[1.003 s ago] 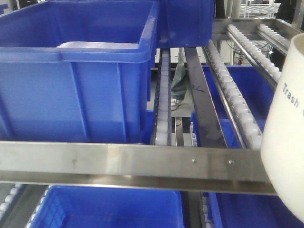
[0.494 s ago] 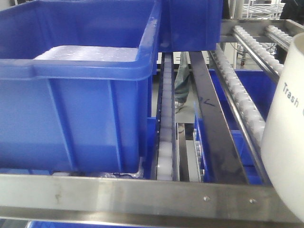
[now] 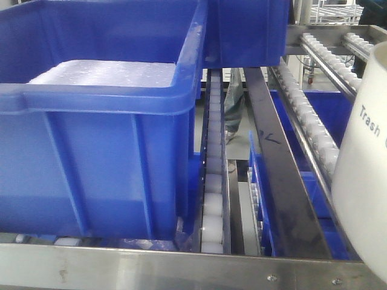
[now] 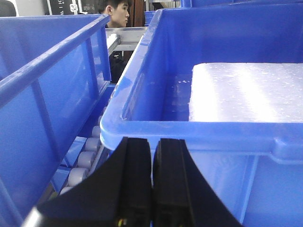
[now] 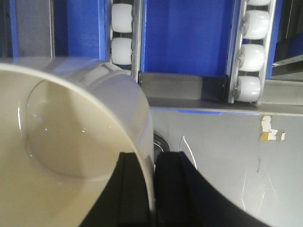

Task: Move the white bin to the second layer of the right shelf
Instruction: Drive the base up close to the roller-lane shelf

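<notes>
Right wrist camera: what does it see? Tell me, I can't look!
Two black fingers pinch the rim of a glossy cream-white plastic bin, one inside and one outside. Beyond it run rows of small white rollers in grey metal rails, with blue plastic behind.

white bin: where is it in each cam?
Front: white bin at the right edge, "Trash" side visible.
Left wrist: not in view.
Right wrist: fills the lower left, wall pinched by the right gripper.
Shared landmark: white rollers.
</notes>
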Available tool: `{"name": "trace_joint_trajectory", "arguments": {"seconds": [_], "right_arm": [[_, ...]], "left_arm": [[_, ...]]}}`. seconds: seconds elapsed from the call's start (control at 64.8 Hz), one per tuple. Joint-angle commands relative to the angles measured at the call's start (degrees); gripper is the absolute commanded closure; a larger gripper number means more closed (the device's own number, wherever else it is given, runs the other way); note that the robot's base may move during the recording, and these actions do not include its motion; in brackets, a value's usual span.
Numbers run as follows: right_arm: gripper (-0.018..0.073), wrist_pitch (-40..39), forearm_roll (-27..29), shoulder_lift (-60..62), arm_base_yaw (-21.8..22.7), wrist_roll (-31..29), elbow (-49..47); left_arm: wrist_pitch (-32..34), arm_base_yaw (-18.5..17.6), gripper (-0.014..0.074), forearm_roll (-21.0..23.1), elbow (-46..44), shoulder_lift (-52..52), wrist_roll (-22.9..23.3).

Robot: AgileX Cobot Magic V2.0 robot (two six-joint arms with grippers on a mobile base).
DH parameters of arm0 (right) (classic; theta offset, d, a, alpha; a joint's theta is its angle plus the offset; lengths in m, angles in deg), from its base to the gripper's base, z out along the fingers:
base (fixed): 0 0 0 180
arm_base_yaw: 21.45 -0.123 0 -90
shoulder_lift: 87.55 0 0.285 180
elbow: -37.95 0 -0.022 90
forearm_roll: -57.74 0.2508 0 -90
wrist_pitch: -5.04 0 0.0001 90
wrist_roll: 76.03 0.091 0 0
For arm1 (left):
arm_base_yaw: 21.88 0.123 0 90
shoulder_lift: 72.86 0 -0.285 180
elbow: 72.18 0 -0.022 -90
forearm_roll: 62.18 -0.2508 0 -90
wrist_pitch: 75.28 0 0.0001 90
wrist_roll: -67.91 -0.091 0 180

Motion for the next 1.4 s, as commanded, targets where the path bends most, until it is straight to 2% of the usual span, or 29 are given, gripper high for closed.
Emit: {"name": "trace_joint_trajectory", "arguments": {"seconds": [0.0, 0.679, 1.049, 1.235, 1.389], "right_arm": [[0.049, -2.03, -0.67, 0.31, 0.37, -0.11, -1.66], [0.049, -2.71, -0.72, 0.31, 0.37, -0.17, -1.66], [0.049, -1.53, -6.33, 0.31, 0.74, -3.73, -5.43], [0.049, -2.26, -6.65, 0.1, 7.53, -7.54, -7.45], [0.049, -4.31, -3.47, -1.36, 14.96, -15.53, -7.45]], "left_arm": [[4.81, 0.02, 0.0512, 0.35, 2.11, 0.87, 0.15], [4.81, 0.02, 0.0512, 0.35, 2.11, 0.87, 0.15], [4.81, 0.02, 0.0512, 0.35, 2.11, 0.87, 0.15], [4.81, 0.02, 0.0512, 0.35, 2.11, 0.87, 0.15], [4.81, 0.02, 0.0512, 0.35, 2.11, 0.87, 0.15]]}}
